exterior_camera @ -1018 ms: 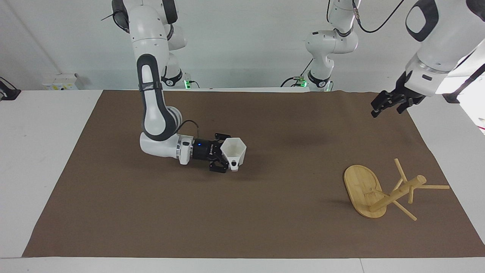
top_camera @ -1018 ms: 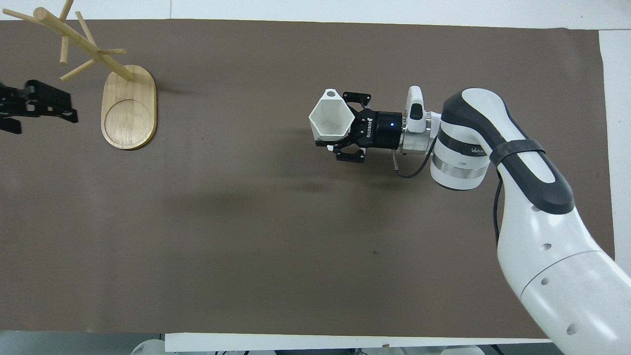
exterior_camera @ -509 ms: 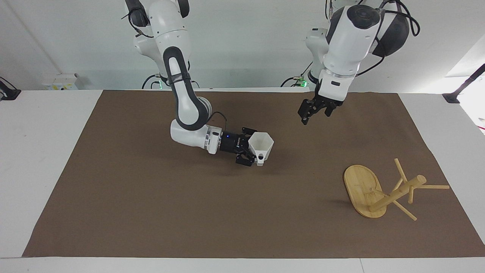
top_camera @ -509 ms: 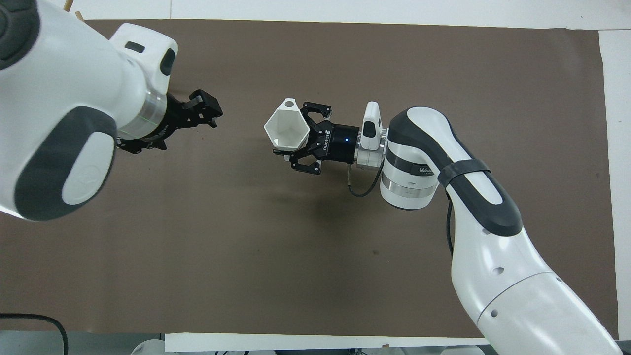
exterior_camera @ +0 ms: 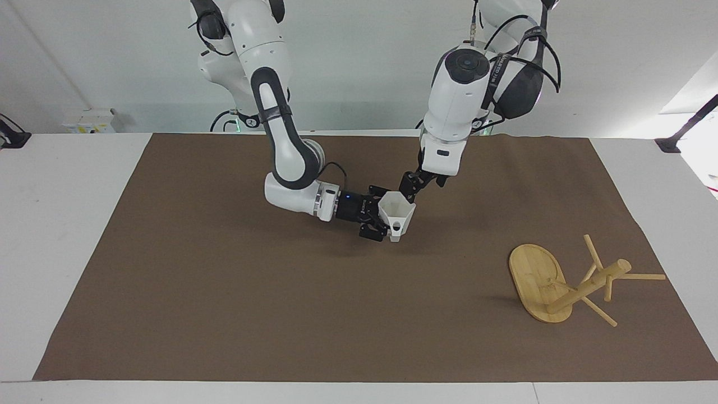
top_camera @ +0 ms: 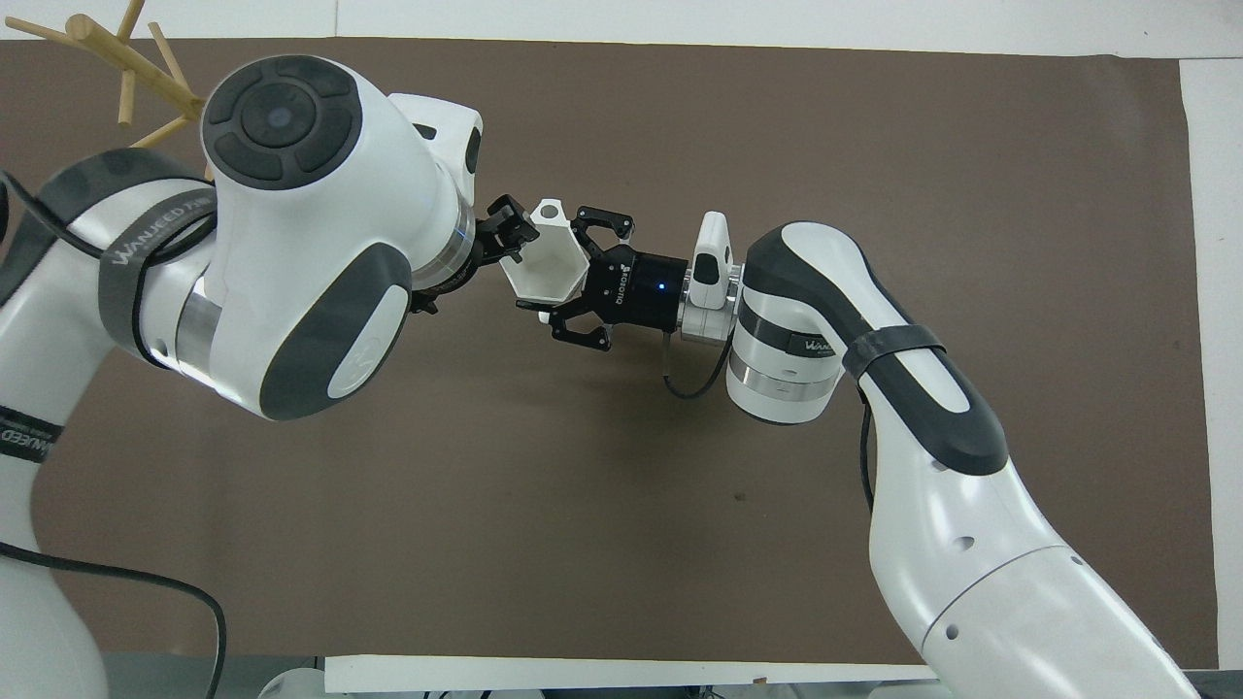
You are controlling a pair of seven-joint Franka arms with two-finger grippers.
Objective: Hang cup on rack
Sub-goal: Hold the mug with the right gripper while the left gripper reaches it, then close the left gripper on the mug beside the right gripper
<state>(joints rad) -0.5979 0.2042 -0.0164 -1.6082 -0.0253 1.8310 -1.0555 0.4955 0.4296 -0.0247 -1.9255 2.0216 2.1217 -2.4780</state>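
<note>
The white faceted cup (exterior_camera: 397, 212) is held above the middle of the brown mat, rim up and handle pointing away from the robots. My right gripper (exterior_camera: 385, 217) is shut on the cup's side; they also show in the overhead view, gripper (top_camera: 575, 274) and cup (top_camera: 544, 264). My left gripper (exterior_camera: 414, 189) is open with its fingers right at the cup's rim, on the side away from the right gripper; the overhead view shows it too (top_camera: 505, 236). The bamboo rack (exterior_camera: 588, 286) stands on the mat toward the left arm's end.
The brown mat (exterior_camera: 224, 314) covers most of the white table. In the overhead view the left arm hides the rack's base, and only the post top and pegs (top_camera: 126, 68) show.
My left arm swung in from the rack's end of the table to the cup. My right gripper carried the cup toward it, over the middle of the mat.
</note>
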